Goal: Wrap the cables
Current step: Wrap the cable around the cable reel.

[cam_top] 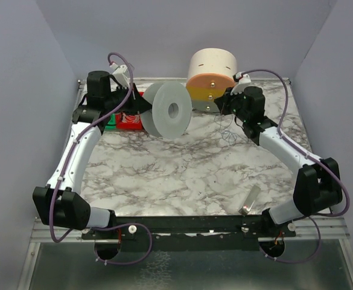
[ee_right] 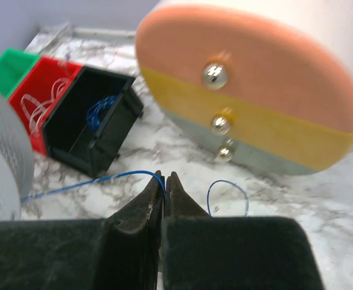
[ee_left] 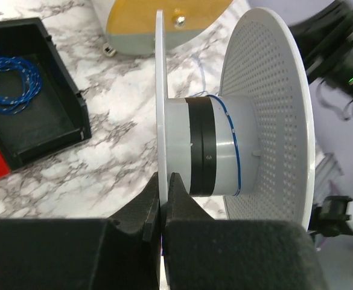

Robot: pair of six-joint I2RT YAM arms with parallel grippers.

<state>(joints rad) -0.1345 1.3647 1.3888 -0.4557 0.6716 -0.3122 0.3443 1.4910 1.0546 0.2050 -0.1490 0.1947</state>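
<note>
The left tool is seen pressed together on the thin near flange of a white spool, which is held on edge above the marbled surface at its far middle, the perforated far flange facing the right arm. A black band and a single fine blue turn are visible around the spool's grey core in the left wrist view. The right tool is closed, and the cable, a hair-thin wire that looks blue up close, is pinched between its tips. From that pinch the cable is led leftward, high over the surface, toward the spool at the left edge of the right wrist view; a small loose loop is seen just to the right of the tips. In the top view a faint dark squiggle of the same wire lies on the surface just in front of the right tool. A round drum with a pink, yellow and grey face and three metal knobs stands behind the right tool. Left of the spool a black bin holding a blue coil, a red bin holding pale wire loops, and a green bin are set side by side.
</note>
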